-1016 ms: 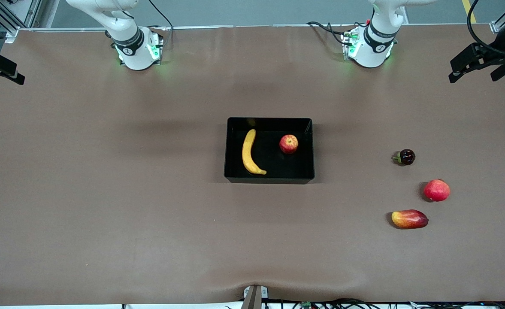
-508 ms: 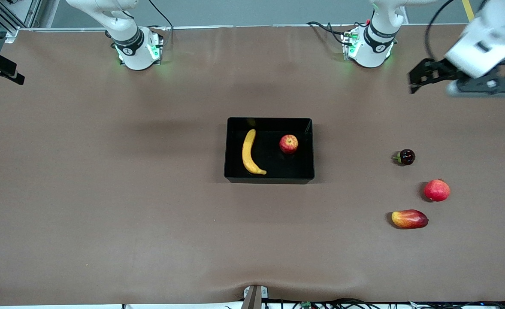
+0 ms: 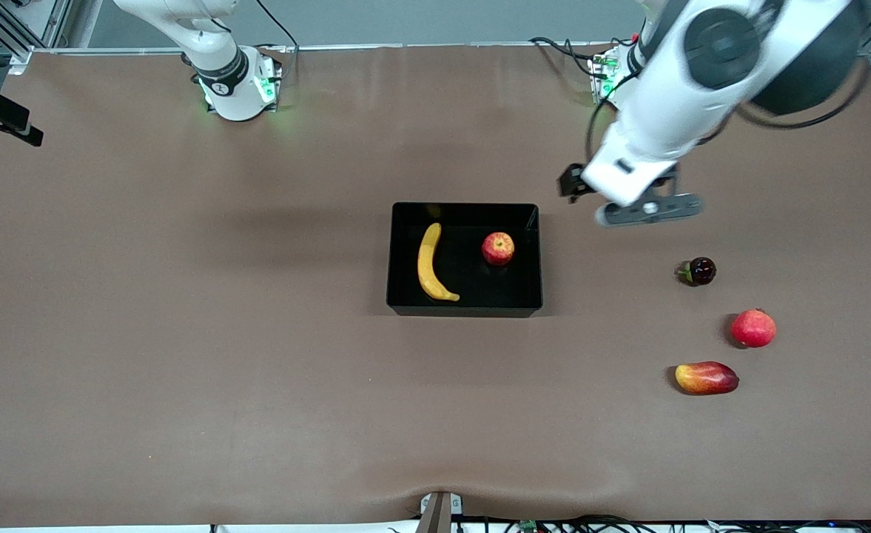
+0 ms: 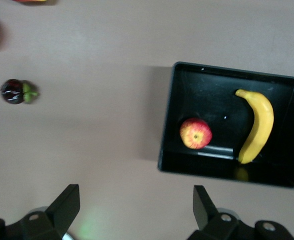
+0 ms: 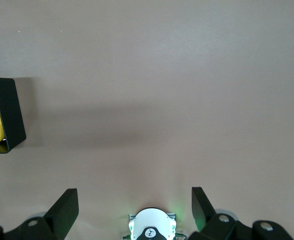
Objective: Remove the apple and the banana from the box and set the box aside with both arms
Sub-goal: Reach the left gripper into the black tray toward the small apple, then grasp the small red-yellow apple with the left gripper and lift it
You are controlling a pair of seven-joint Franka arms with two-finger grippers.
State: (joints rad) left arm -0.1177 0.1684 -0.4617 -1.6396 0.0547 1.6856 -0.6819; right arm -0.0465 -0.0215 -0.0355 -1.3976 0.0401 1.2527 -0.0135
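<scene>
The banana and the apple lie apart inside the black box, which sits near the middle of the table. The left gripper hangs over bare table just beside the box's corner toward the left arm's base, fingers spread wide and empty. The right gripper, equally wide and empty, waits up above the table's edge by its own base.
</scene>
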